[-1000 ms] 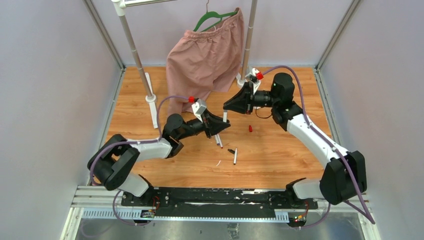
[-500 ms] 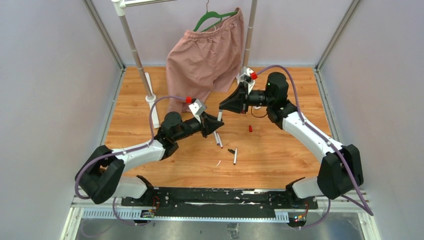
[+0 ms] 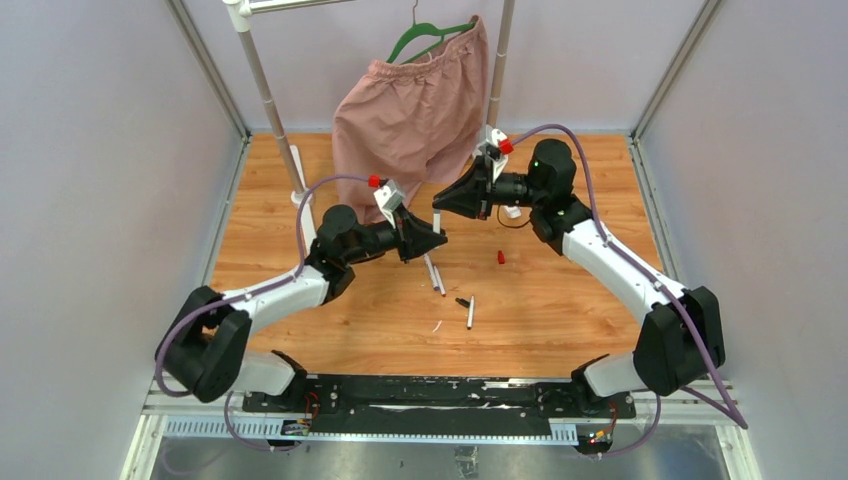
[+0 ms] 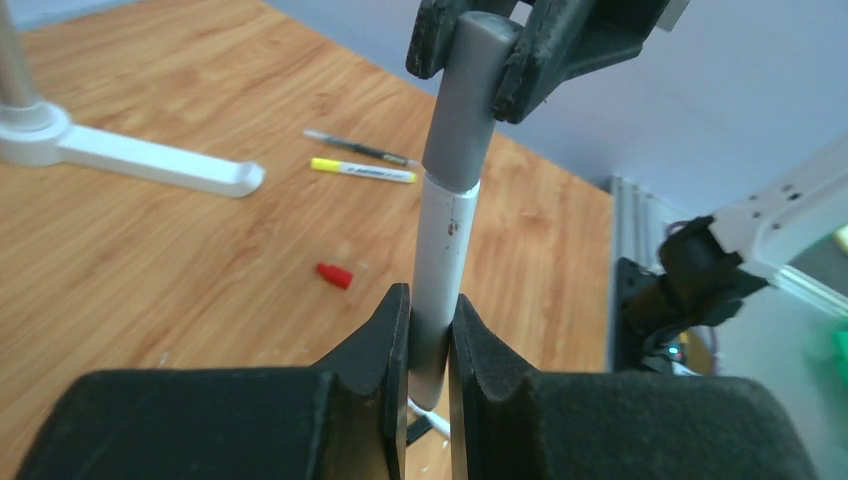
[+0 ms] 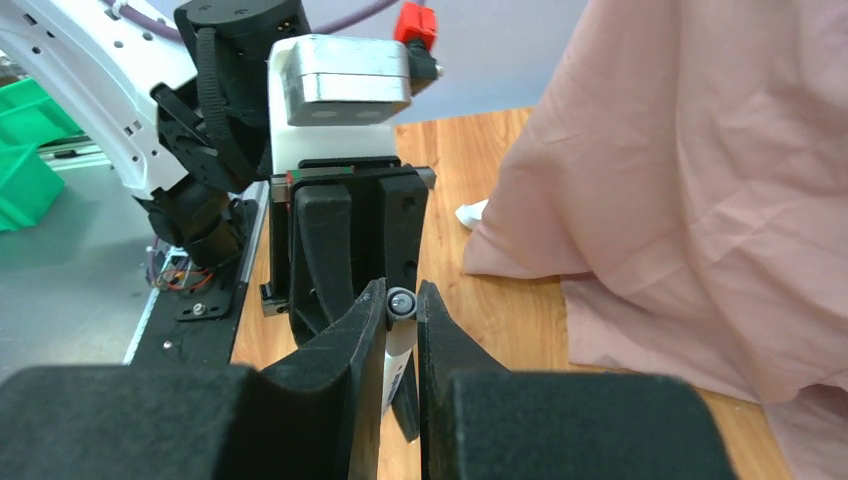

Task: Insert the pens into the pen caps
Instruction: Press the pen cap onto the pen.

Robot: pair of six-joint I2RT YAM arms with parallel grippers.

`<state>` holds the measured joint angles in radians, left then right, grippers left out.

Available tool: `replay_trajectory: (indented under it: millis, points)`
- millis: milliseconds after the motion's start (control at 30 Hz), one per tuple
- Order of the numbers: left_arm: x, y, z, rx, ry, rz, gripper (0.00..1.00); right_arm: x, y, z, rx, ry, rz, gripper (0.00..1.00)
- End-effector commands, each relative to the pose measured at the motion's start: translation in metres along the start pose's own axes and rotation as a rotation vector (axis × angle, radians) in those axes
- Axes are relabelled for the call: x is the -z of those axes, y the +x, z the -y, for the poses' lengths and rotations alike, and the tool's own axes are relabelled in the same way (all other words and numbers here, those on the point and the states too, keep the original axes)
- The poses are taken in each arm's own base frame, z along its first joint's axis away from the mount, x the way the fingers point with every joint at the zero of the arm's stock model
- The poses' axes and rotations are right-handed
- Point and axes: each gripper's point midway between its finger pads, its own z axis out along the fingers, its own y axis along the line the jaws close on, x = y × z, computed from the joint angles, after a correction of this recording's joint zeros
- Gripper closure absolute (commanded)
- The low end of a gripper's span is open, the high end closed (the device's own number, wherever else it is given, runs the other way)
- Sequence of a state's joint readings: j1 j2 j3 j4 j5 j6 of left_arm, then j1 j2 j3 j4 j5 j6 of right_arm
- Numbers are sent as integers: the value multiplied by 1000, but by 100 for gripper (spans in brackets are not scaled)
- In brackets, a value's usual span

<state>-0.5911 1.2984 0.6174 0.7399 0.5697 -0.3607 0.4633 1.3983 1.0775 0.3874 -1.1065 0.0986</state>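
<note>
My left gripper (image 4: 430, 335) is shut on the lower end of a white pen (image 4: 446, 235) that stands upright. A grey pen cap (image 4: 465, 100) sits on the pen's top end. My right gripper (image 5: 401, 303) is shut on that cap (image 5: 401, 301), with the white barrel (image 5: 396, 368) hanging below it. In the top view the two grippers meet tip to tip, left (image 3: 428, 240) and right (image 3: 444, 202), above the table's middle. A red cap (image 3: 500, 257) lies loose on the wood (image 4: 334, 275). Two white pens (image 3: 434, 273) and another (image 3: 470, 312) lie on the table.
Pink shorts (image 3: 410, 110) hang on a green hanger at the back and fill the right of the right wrist view (image 5: 700, 200). A white rack foot (image 3: 305, 205) lies left of the grippers. A small black piece (image 3: 463, 301), a yellow-tipped pen (image 4: 362, 171) and a black pen (image 4: 360, 150) lie on the wood.
Both grippers have moved toward the back left together. The white pen hanging from the right gripper still sits in the left gripper's jaws.
</note>
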Motion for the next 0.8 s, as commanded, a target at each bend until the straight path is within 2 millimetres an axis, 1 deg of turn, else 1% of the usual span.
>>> replay_trajectory:
  millis: [0,33,67,100,133,200,267,300,333,367,433,500,567,667,767]
  points:
    - [31,-209,69,-259,257,627,100,1,95,-72,-464,-256,-230,100]
    - [31,-209,63,-290,204,627,100,0,96,-73,-469,-262,-232,100]
    - [32,-210,52,-342,103,634,100,0,96,-73,-476,-264,-235,100]
    - [31,-207,41,-402,-4,609,100,0,97,-73,-481,-264,-239,100]
    - [33,-207,36,-474,-98,583,100,-1,98,-72,-484,-260,-242,100]
    - [38,-208,31,-554,-199,550,100,-3,100,-70,-473,-254,-250,100]
    - [40,-210,31,-590,-217,523,100,-3,106,-72,-481,-250,-285,100]
    - [38,-209,37,-587,-168,509,100,-3,108,-74,-490,-255,-295,100]
    - [36,-210,47,-562,-73,500,100,-3,108,-76,-499,-260,-300,100]
    - [34,-209,52,-524,19,489,100,-4,107,-79,-506,-269,-302,100]
    - [32,-209,71,-427,196,490,100,-3,105,-81,-480,-287,-299,100]
    - [33,-213,83,-385,296,495,100,-2,102,-84,-475,-301,-297,100]
    - [39,-219,88,-352,351,518,100,1,100,-87,-482,-319,-298,100]
    - [50,-227,90,-321,386,551,100,3,96,-93,-489,-351,-301,100]
    - [49,-224,85,-346,371,500,100,8,88,-92,-467,-343,-299,100]
